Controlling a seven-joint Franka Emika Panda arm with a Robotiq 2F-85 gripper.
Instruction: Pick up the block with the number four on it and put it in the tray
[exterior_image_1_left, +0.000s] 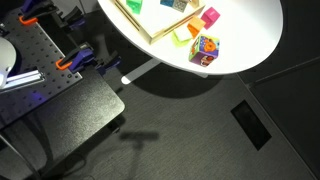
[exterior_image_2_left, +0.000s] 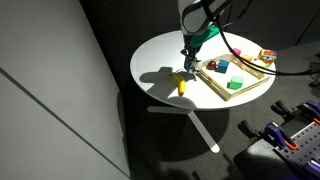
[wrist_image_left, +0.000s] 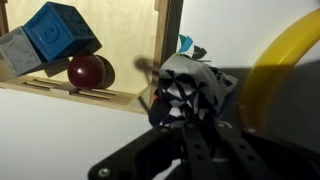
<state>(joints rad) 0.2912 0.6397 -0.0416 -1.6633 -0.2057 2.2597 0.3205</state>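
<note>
Your gripper (exterior_image_2_left: 185, 58) hangs just outside the tray (wrist_image_left: 120, 96) rim; jaw state: cannot tell. A black-and-white patterned block (wrist_image_left: 192, 85) sits at its fingertips, number unreadable. A yellow piece (exterior_image_2_left: 182, 86) lies nearby on the table (exterior_image_2_left: 150, 60).

A round white table (exterior_image_2_left: 155, 60) carries a pale wooden tray (exterior_image_2_left: 213, 86), a yellow object (exterior_image_2_left: 183, 85) just beside it, a pink block (exterior_image_1_left: 210, 17) and a multicoloured cube (exterior_image_1_left: 204, 48).
</note>
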